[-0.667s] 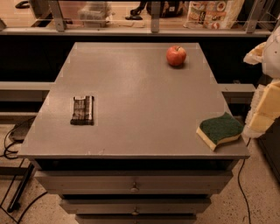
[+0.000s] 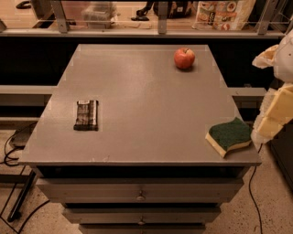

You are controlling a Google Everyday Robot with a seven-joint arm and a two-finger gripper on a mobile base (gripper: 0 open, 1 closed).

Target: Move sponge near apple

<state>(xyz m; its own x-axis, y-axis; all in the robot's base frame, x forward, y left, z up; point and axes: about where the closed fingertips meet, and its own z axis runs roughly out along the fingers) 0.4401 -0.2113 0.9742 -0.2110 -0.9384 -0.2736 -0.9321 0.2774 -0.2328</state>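
Observation:
The sponge [image 2: 229, 135], dark green on top with a pale yellow base, lies at the front right corner of the grey table [image 2: 146, 91]. The red apple [image 2: 184, 58] stands near the back right of the table, far from the sponge. My gripper [image 2: 271, 116] shows as pale yellow and white parts at the right edge of the view. It is just beyond the table's right edge and close beside the sponge. It holds nothing that I can see.
A dark flat rectangular packet [image 2: 86, 114] lies on the left side of the table. Drawers [image 2: 139, 192] sit under the tabletop. A counter with snack bags [image 2: 222, 13] runs behind. Cables [image 2: 13, 151] lie on the floor at the left.

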